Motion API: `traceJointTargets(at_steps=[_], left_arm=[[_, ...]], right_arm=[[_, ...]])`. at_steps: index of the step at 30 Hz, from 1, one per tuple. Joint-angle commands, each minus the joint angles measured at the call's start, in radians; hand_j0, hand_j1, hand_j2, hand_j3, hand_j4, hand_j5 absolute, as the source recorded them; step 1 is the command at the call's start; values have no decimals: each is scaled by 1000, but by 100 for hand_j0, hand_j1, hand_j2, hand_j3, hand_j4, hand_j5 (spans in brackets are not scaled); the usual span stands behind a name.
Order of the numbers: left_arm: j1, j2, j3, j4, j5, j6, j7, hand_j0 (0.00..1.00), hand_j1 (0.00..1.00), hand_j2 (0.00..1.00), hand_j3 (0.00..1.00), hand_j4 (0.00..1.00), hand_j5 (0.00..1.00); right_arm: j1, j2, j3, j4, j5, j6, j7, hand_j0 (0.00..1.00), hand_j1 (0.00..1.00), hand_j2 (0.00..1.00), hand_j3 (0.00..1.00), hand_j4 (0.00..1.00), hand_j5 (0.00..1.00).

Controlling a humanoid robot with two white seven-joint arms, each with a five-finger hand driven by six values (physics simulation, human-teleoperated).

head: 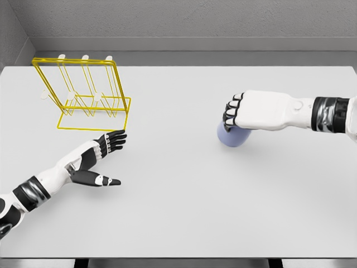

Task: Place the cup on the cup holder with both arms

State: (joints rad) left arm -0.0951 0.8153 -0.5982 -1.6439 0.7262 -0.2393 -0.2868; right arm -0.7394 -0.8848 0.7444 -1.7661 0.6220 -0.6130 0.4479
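Note:
A pale lavender cup [231, 137] stands on the white table right of the middle. My right hand [237, 116] comes in from the right edge and is curled over the cup's top and side, hiding most of it. The yellow wire cup holder [83, 95] with white pegs stands at the back left. My left hand [106, 153] is held palm sideways just in front of the holder's base, fingers spread and holding nothing.
The white table [178, 212] reaches a grey wall behind the holder. Its front edge runs along the bottom of the view.

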Motion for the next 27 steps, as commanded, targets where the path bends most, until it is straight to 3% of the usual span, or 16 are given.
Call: traceJointTargets(at_steps=[1,23,27], left_arm=[[-2,1,0,0,4,0,0,100,100,100,100,100,100],[-8,1,0,0,4,0,0,100,100,100,100,100,100],[-9,2,0,0,4,0,0,100,100,100,100,100,100]], right_arm=[[0,37,4,-1,2,2,2,55,55,55,55,55,55],[-90,271,148,-1,8,2,57,53,53,53,53,53,53],[-95,277,155,-1,7,2,57,53,53,53,53,53,53]])
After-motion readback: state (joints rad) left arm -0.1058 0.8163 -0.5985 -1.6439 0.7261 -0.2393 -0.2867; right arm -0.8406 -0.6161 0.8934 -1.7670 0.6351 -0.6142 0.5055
